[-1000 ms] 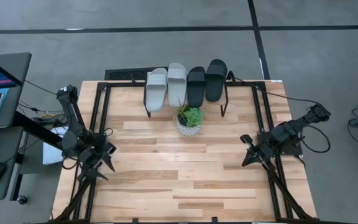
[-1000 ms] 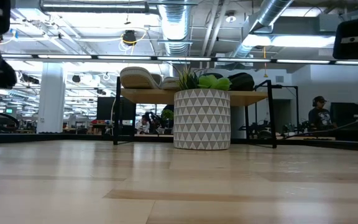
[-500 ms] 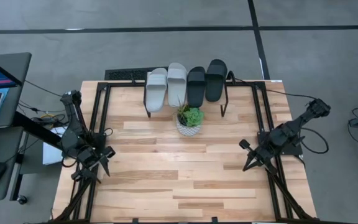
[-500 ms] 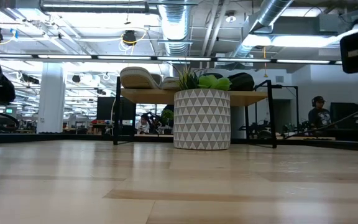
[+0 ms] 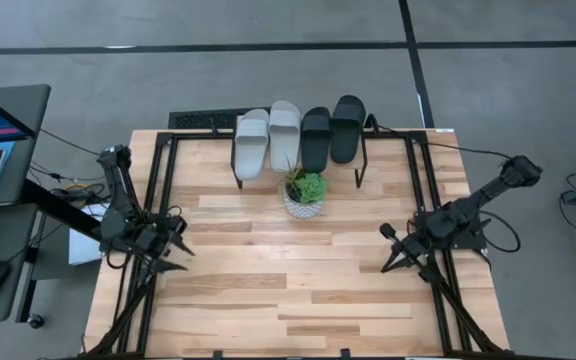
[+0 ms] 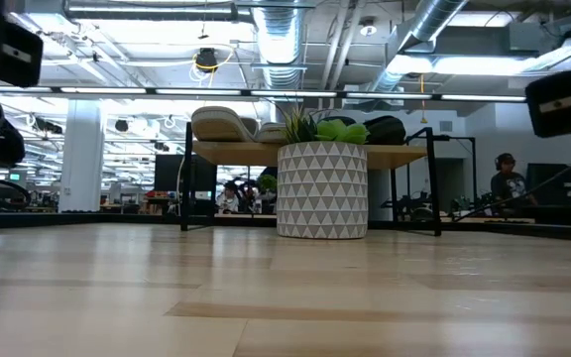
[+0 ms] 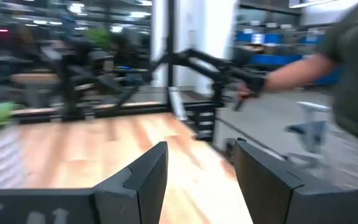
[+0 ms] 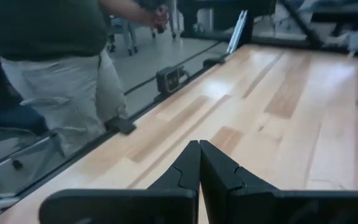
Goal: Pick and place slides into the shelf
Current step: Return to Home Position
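Note:
All four slides lie side by side, soles down, on the shelf (image 5: 298, 150) at the table's far edge. The two light grey slides (image 5: 268, 138) are on its left half and the two black slides (image 5: 331, 133) on its right. In the low view the shelf (image 6: 404, 155) stands behind the pot, with a grey slide (image 6: 221, 123) and a black slide (image 6: 387, 129) showing on top. My left gripper (image 5: 179, 256) (image 7: 197, 171) is open above the table's left side. My right gripper (image 5: 386, 250) (image 8: 199, 163) is shut above the right side. Both are far from the shelf.
A white patterned pot with a green plant (image 5: 305, 194) (image 6: 322, 186) stands just in front of the shelf. Black frame rails (image 5: 160, 190) run along the table's left and right sides. A person (image 7: 347, 68) (image 8: 48, 43) stands beside the table. Bare wood (image 5: 288, 280) lies between the arms.
My left gripper has turned slightly more toward the table's right. My right gripper has moved a little toward the table's left and near edge, and downward. The slides, shelf and pot have stayed put.

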